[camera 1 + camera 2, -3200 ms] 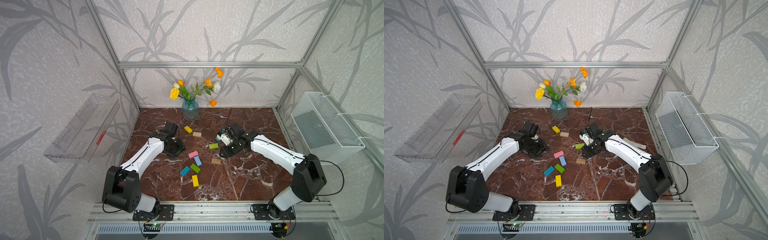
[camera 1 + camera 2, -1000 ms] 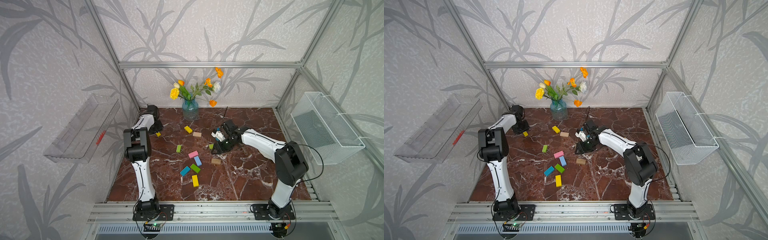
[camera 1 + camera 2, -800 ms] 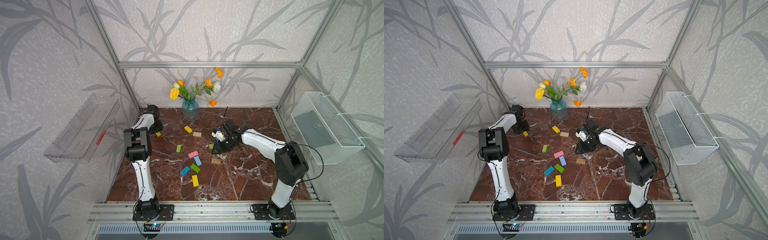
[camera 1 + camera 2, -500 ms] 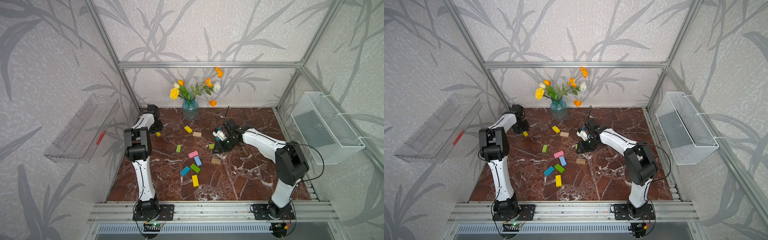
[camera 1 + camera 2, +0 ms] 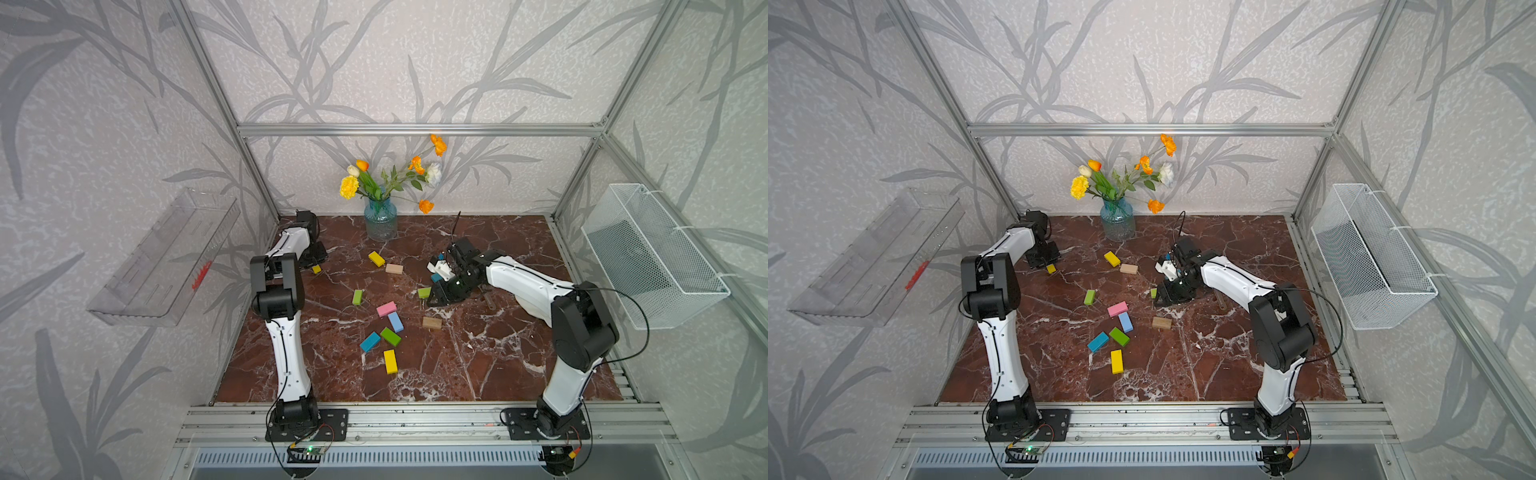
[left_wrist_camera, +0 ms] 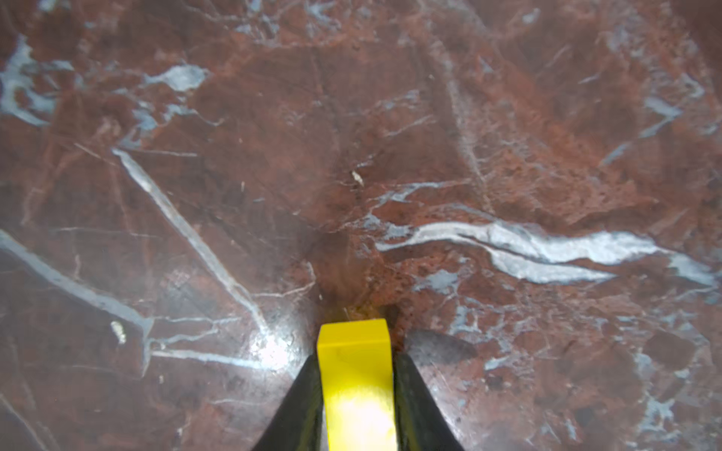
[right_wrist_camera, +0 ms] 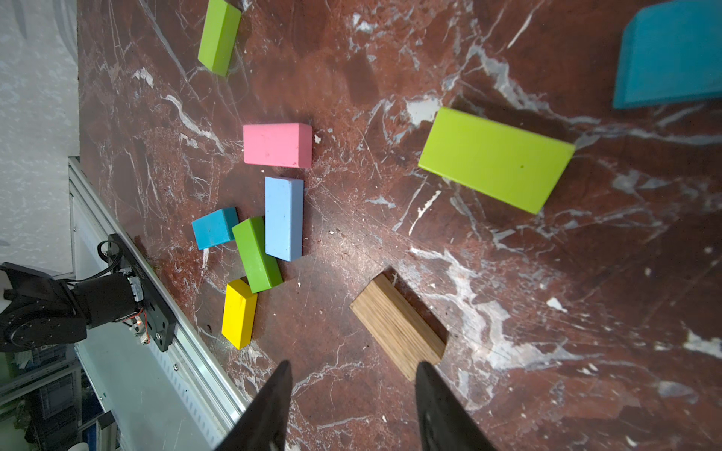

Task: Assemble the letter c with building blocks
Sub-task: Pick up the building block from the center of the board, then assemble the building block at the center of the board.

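Left gripper point(image 6: 357, 357): clamped on yellow block point(image 6: 353, 394), back left of the table. Right gripper point(image 7: 353, 365): jaws apart, near the table's centre, beside wooden block point(image 7: 396, 328).

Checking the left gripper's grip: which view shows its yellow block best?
The left wrist view: the yellow block sits large between the fingers of the left gripper. In both top views it is only a small speck at the gripper. The right wrist view misses it.

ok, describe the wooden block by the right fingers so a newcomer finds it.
From the flower vase at the marble table's back edge, come forward to the right arm's fingers. The wooden block lies just past them, apart from the painted blocks; the other wooden one sits nearer the vase.
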